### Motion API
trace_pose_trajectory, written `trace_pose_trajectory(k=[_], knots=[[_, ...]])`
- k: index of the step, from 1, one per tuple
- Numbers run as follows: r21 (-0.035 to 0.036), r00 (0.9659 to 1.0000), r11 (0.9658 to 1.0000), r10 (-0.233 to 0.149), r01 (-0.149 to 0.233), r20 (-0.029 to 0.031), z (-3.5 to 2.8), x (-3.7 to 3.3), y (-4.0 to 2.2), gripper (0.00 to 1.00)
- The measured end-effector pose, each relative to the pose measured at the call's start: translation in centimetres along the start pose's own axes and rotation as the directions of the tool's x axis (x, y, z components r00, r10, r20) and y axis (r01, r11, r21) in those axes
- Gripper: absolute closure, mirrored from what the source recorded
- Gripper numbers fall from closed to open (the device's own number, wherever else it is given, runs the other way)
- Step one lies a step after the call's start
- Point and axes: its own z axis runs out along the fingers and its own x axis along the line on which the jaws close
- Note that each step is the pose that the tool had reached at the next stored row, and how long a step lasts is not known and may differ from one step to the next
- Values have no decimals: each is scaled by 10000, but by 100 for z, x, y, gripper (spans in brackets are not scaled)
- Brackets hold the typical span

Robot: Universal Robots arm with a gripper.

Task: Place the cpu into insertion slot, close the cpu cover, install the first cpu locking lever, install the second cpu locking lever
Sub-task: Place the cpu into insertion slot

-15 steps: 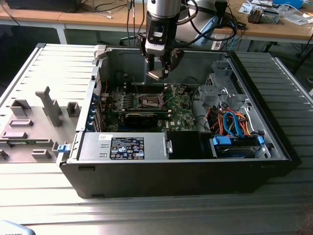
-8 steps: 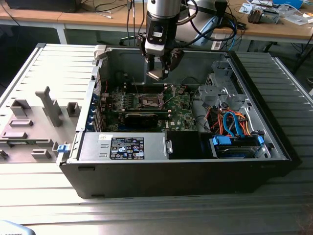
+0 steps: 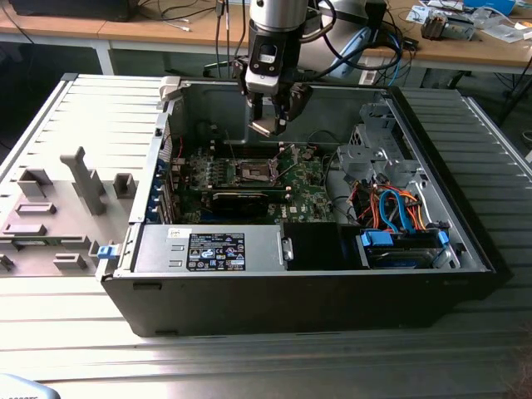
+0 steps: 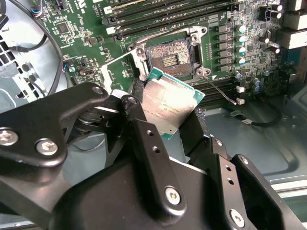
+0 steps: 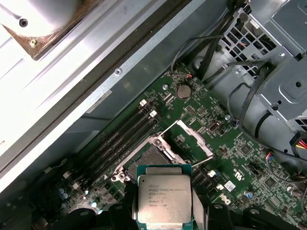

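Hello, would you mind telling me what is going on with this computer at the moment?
The robot arm's gripper holds the cpu by its edges above the motherboard inside the open computer case. The insertion slot is empty, and the cpu cover stands swung open beside it.

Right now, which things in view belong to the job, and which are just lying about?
Job: gripper, shut on the cpu; socket, bare; cover, open; lever.
Lying about: black card; power supply; drive cables; memory slots.
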Motion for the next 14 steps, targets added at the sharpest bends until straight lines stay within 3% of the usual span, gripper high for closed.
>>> trace_pose_trajectory(k=[14], knots=[[-4,9998,9998,214,-214,7,7,0,0,45]])
